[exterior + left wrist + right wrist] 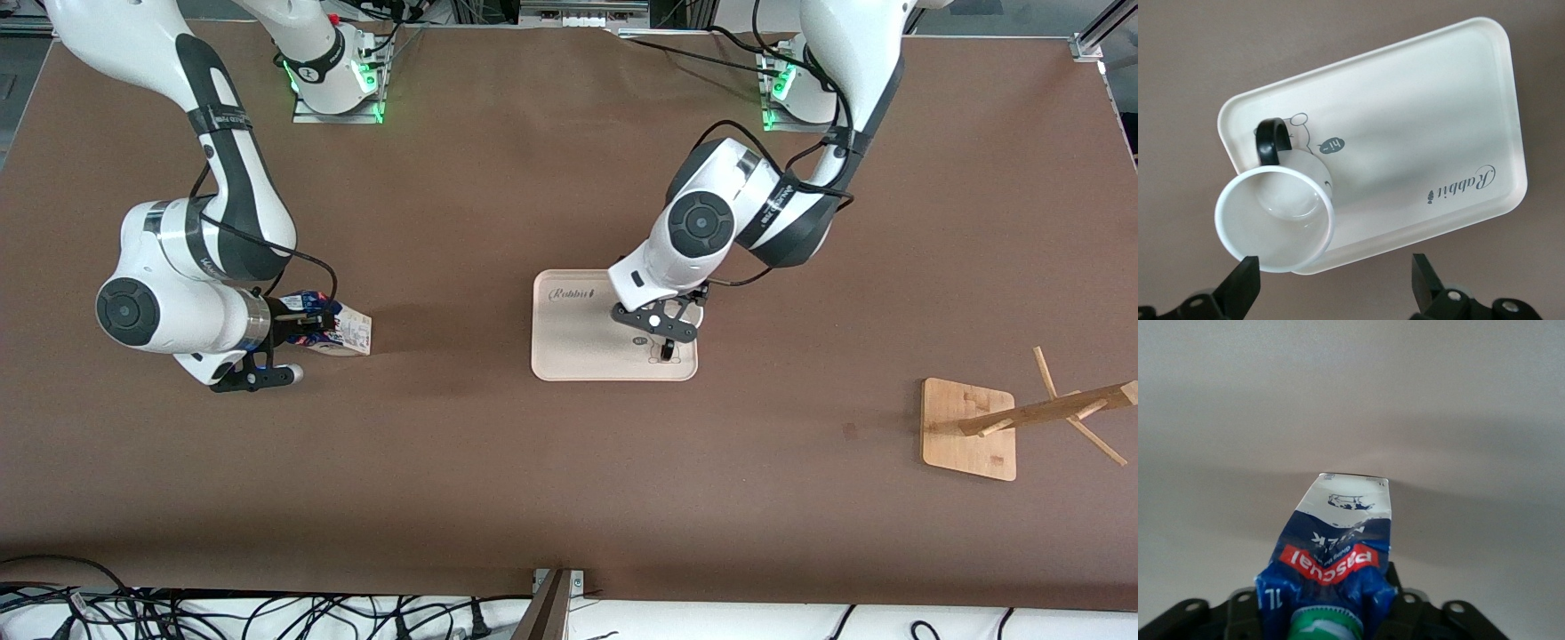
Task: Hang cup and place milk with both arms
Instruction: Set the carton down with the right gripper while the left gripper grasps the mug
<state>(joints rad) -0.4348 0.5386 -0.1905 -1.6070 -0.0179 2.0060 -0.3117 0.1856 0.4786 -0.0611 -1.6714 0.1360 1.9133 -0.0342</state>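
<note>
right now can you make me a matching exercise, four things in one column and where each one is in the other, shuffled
Things:
1. small white mug with black loop handle
2. blue and white gable-top milk carton
3. bamboo peg rack on a square base
4. cream rectangular plastic tray

Places:
A. at the left arm's end of the table
B. standing upright on the brown table, at the right tool
C. flat near the table's middle, under the left tool
D. standing on the tray

Pairs: 1-D, 2-B, 3-A, 4-C
</note>
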